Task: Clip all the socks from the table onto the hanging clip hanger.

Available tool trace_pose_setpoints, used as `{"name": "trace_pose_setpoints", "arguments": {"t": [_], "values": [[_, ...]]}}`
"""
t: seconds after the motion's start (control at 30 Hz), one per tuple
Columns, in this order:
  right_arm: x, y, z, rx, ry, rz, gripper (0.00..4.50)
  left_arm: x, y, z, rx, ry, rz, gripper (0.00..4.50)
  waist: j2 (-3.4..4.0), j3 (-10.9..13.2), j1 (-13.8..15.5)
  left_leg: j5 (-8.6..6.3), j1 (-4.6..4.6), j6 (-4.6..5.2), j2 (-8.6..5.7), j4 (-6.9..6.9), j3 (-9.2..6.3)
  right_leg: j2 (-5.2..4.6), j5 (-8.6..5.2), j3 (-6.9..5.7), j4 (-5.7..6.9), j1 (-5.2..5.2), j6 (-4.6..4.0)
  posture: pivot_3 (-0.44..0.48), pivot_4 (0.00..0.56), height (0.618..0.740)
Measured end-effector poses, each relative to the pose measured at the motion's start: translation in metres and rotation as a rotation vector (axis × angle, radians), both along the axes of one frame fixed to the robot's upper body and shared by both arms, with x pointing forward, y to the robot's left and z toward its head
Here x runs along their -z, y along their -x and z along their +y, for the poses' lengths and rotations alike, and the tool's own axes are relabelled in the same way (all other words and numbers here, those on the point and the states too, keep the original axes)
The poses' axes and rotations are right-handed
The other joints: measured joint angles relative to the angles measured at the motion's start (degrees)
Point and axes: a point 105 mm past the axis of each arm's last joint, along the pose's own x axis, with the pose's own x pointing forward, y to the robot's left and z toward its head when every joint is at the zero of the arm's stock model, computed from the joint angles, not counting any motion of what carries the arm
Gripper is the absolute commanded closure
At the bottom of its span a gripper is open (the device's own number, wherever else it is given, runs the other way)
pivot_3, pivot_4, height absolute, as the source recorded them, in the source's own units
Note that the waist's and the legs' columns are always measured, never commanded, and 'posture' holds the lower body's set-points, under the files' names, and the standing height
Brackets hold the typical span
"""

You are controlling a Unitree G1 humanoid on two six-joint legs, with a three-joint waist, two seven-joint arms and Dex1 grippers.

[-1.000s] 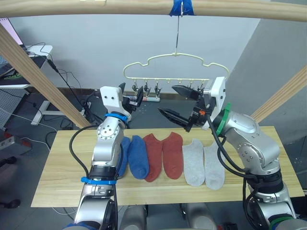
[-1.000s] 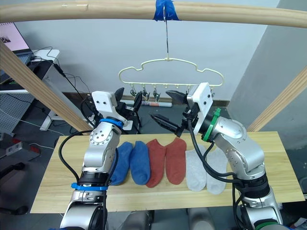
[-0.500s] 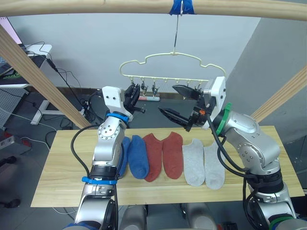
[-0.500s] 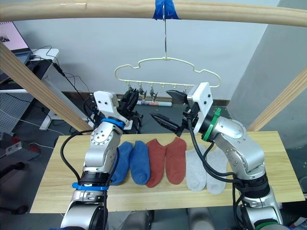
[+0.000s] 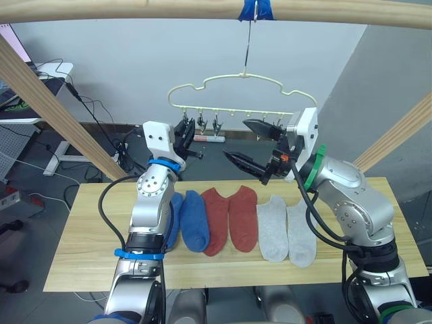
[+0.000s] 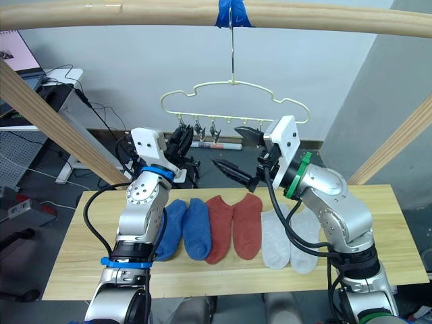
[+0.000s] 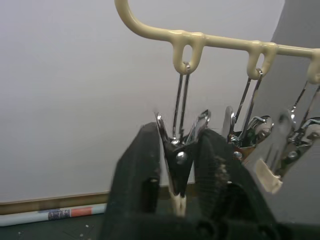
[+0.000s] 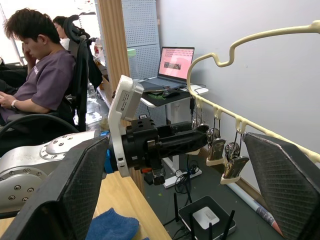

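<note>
Between the left gripper [image 7: 177,187] fingers: end clip [image 7: 181,150] of the clip hanger [image 5: 233,91], pinched. Right gripper [image 5: 251,144] gapes wide, empty. Socks [image 5: 233,219] lie below on table [image 5: 81,256]; soft, light, best grasped at cuff.

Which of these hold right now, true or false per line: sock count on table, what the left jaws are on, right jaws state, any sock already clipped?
1. Six socks lie on the table. True.
2. The left gripper has its jaws closed around the end clip of the clip hanger. True.
3. The right gripper is shut on a grey sock. False: its jaws are wide open and empty.
4. One blue sock already hangs from a clip. False: both blue socks are on the table.
5. The hanger hangs from a wooden beam. True.
</note>
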Motion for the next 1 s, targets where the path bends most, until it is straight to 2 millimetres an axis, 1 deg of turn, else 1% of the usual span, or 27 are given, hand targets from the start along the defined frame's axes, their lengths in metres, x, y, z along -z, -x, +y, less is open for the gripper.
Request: {"name": "trace_pose_setpoints", "arguments": {"t": [0.13, 0.9, 1.0], "values": [[0.0001, -0.0001, -0.0003, 0.001, 0.002, 0.0, 0.0, -0.0004, 0.0003, -0.0006, 0.003, 0.0, -0.002, 1.41, 0.0, 0.0, 0.0, 0.0, 0.0, 0.0, 0.0, 0.0, 0.0, 0.0, 0.0, 0.0, 0.0, 0.0, 0.0, -0.152, 0.27, 0.74], [-0.0001, -0.0001, -0.0003, 0.001, 0.002, -0.002, 0.0, -0.0054, -0.0006, 0.0002, -0.008, 0.005, -0.018, 1.41, 0.0, 0.0, 0.0, 0.0, 0.0, 0.0, 0.0, 0.03, 0.0, 0.0, 0.01, 0.0, 0.03, 0.0, 0.0, -0.148, 0.267, 0.74], [-0.0001, -0.0001, -0.0003, 0.001, 0.002, -0.002, 0.0, -0.0071, 0.0002, -0.0002, -0.003, 0.006, -0.031, 1.99, 0.0, 0.0, 0.01, 0.0, 0.0, 0.0, 0.0, 0.03, 0.0, 0.0, 0.01, 0.0, 0.04, 0.0, 0.0, -0.148, 0.268, 0.74]]}}
